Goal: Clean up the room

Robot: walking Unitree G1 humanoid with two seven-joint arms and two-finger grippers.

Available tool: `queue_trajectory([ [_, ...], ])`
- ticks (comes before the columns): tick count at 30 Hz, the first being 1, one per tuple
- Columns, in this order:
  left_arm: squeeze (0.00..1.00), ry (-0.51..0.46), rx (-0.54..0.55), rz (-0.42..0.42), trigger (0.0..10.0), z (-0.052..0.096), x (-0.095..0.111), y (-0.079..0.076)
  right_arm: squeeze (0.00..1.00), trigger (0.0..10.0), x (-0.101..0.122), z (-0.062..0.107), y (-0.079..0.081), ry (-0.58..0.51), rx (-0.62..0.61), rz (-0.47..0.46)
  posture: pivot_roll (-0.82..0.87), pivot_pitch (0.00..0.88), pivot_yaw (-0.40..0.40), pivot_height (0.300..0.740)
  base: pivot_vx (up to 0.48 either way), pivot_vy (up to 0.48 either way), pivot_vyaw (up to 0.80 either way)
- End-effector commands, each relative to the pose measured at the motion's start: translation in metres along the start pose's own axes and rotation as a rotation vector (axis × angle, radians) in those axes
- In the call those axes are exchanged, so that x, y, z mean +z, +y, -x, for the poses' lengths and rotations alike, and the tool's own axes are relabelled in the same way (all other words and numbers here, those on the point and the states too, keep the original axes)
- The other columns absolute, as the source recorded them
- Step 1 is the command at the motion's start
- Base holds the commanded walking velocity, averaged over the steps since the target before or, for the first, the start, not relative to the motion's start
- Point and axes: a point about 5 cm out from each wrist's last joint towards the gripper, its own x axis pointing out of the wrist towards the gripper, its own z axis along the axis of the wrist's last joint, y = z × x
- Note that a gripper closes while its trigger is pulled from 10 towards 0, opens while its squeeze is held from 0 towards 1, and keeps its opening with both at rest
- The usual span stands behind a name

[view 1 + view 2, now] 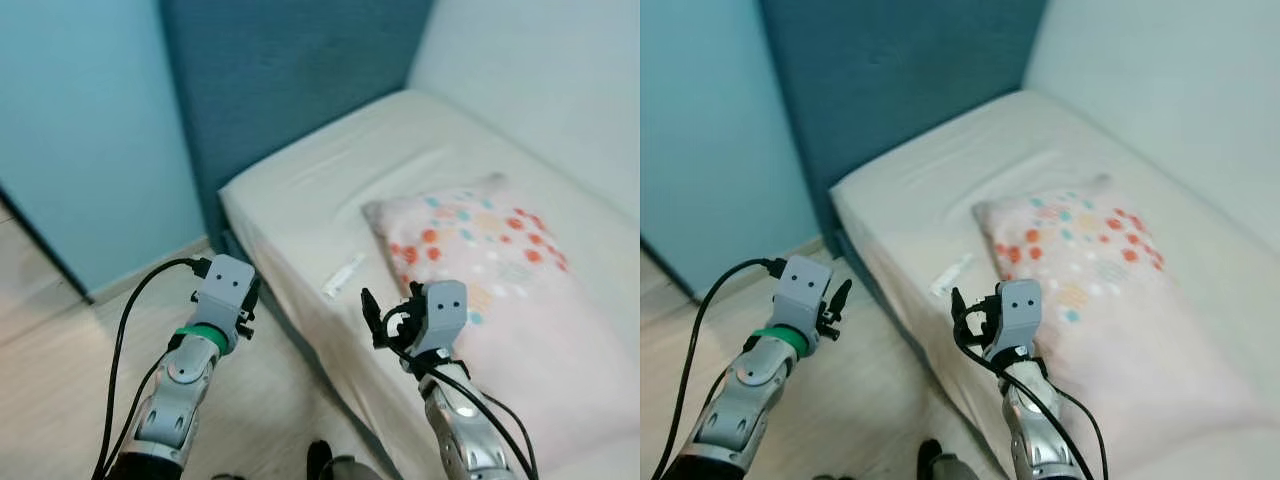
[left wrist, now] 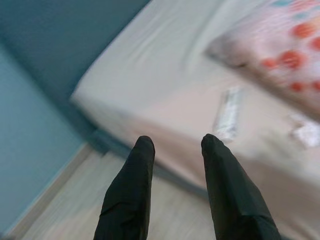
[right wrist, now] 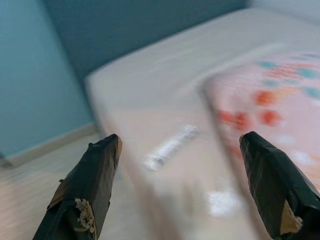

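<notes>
A bed [image 1: 300,195] with a cream sheet runs from the dark blue headboard toward me. On it lies a pillow [image 1: 480,250] dotted red, orange and teal. A thin white wrapper strip [image 1: 343,275] rests on the sheet just left of the pillow, near the bed's edge. A small white scrap [image 3: 222,202] lies closer to me on the sheet. My right gripper [image 1: 392,308] hovers over the bed's edge in front of the strip, wide open and holding nothing. My left gripper [image 2: 177,142] is over the floor beside the bed, its fingers slightly apart and nothing between them.
The dark blue headboard panel [image 1: 290,80] stands behind the bed, with a light blue wall [image 1: 80,130] to its left and a pale wall on the right. Wooden floor [image 1: 60,340] stretches left of the bed. A dark shape [image 1: 320,460] sits low between my arms.
</notes>
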Motion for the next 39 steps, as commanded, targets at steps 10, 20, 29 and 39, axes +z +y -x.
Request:
queue_trajectory([
  [10, 0.0, 0.03, 0.003, -0.001, 10.0, 0.001, -0.007, -0.002, 0.0, 10.0, -0.006, 0.003, -0.002, 0.031, -0.017, -0.007, 0.06, 0.142, -0.022, 0.74, 0.0, 0.0, -0.77],
  [20, 0.0, 0.033, 0.023, 0.009, 10.0, 0.002, -0.008, 0.001, 0.0, 10.0, -0.005, 0.0, -0.001, 0.026, -0.023, 0.032, 0.06, 0.142, -0.022, 0.726, 0.0, 0.0, 0.0],
  [29, 0.0, 0.082, 0.072, -0.034, 10.0, 0.003, -0.024, 0.007, 0.0, 10.0, -0.007, 0.001, 0.001, 0.034, 0.004, -0.008, 0.06, 0.145, -0.025, 0.696, 0.0, 0.0, 0.0],
  [39, 0.0, 0.107, 0.119, -0.047, 10.0, 0.005, -0.033, 0.016, 0.0, 10.0, -0.008, 0.002, 0.004, 0.034, 0.02, -0.029, 0.06, 0.146, -0.027, 0.666, 0.0, 0.0, 0.0],
])
